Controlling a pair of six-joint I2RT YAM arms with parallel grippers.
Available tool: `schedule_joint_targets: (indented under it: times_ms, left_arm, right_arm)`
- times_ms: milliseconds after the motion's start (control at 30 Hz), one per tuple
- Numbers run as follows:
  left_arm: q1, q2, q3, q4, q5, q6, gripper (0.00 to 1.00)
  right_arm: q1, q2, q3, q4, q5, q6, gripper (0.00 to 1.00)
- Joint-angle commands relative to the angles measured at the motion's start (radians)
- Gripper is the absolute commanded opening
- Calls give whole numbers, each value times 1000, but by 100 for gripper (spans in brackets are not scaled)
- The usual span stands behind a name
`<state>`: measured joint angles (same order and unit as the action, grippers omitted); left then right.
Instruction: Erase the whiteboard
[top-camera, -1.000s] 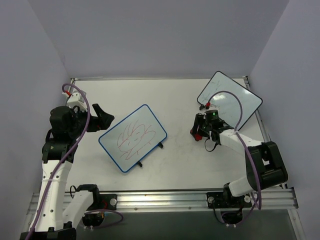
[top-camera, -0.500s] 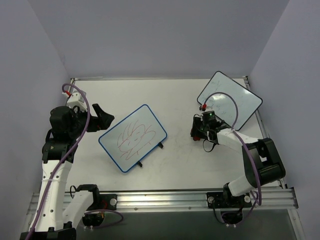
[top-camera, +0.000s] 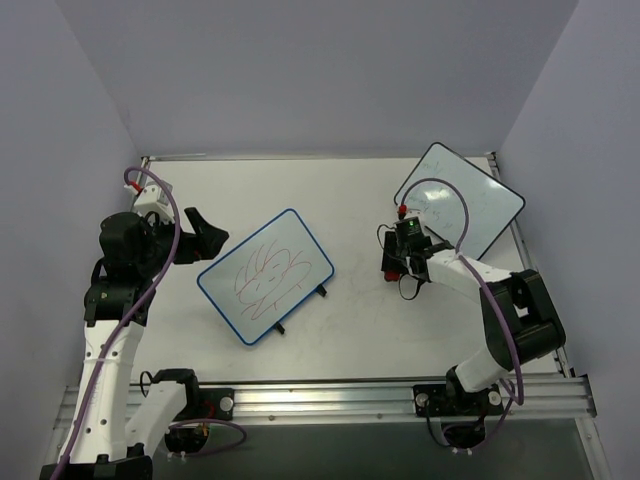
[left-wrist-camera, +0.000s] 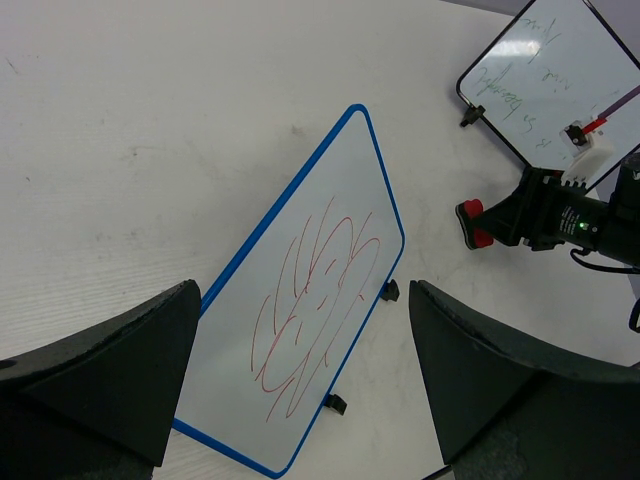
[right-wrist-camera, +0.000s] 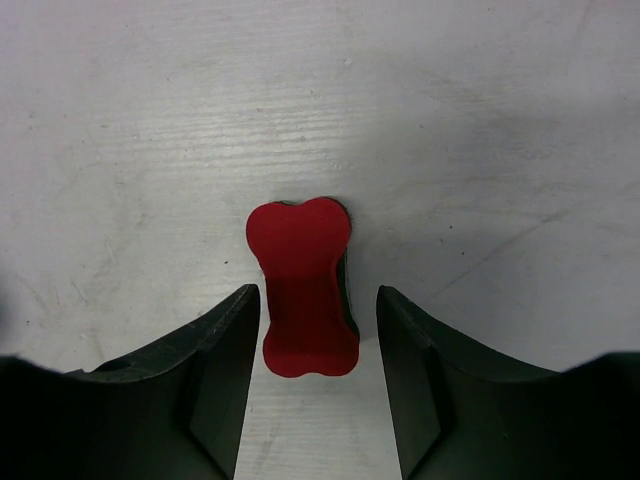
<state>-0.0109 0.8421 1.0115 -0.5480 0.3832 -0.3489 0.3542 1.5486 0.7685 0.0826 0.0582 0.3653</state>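
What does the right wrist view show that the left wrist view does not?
Only the right wrist view: the red eraser's bone-shaped top close up, lying between the right gripper's fingers, with a gap on one side. Only the left wrist view: the blue-framed whiteboard with red scribbles, the black-framed whiteboard, and the left gripper wide open. Both: the red eraser and the white table.

Glossy smooth whiteboard (top-camera: 266, 277), scuffed matt white table (top-camera: 350, 200), matt red eraser (right-wrist-camera: 302, 290)
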Motion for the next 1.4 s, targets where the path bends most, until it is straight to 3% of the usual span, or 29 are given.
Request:
schedule_joint_targets:
  times_ms: [0, 1067, 1367]
  left_arm:
    - [6, 2, 4, 54, 26, -4, 94]
    - [6, 6, 2, 53, 31, -4, 94]
    - [6, 8, 2, 51, 26, -2, 94]
  right_arm:
    - [15, 11, 38, -50, 74, -5, 45]
    - [71, 70, 83, -75, 130, -14, 38]
    - [81, 84, 89, -76, 143, -8, 29]
